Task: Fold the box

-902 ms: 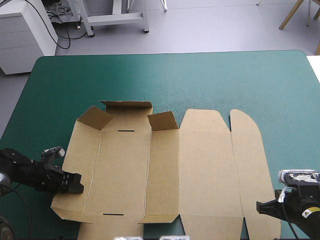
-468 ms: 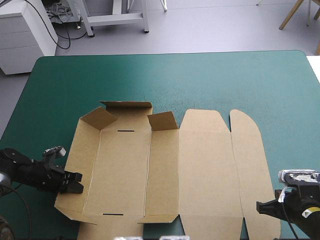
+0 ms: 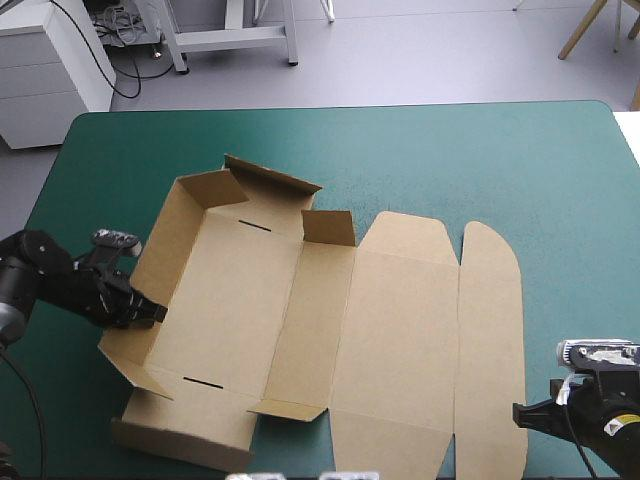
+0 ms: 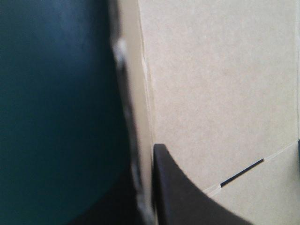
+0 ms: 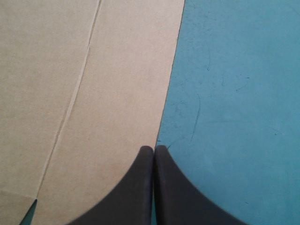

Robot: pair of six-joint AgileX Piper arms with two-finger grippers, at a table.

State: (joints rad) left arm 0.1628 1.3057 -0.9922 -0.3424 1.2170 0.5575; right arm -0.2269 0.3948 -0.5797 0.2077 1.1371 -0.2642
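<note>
The brown box (image 3: 380, 330) lies open across the middle of the table, its right panels flat and its left end turned askew. The left wall stands raised, and so do the far flaps (image 3: 270, 180). My left gripper (image 3: 150, 310) is shut on that raised left wall. In the left wrist view the wall's edge (image 4: 140, 140) runs between the black fingers (image 4: 187, 201), with the box floor and a slot (image 4: 241, 172) beside it. My right gripper (image 3: 520, 413) is shut near the table's front right corner. In the right wrist view its tip (image 5: 153, 152) hovers above the edge of the box's right flap (image 5: 93, 93).
The teal-green cover (image 3: 450, 160) stretches beyond the box to the far edge. The box's near-left flap (image 3: 185, 430) reaches close to the table's front edge. The left arm lies near the table's left edge.
My left gripper has moved away from the front edge with the left wall in it. The wall stands steeper, and the box's left end has swung round and shifted toward the far side. The right gripper is unmoved.
</note>
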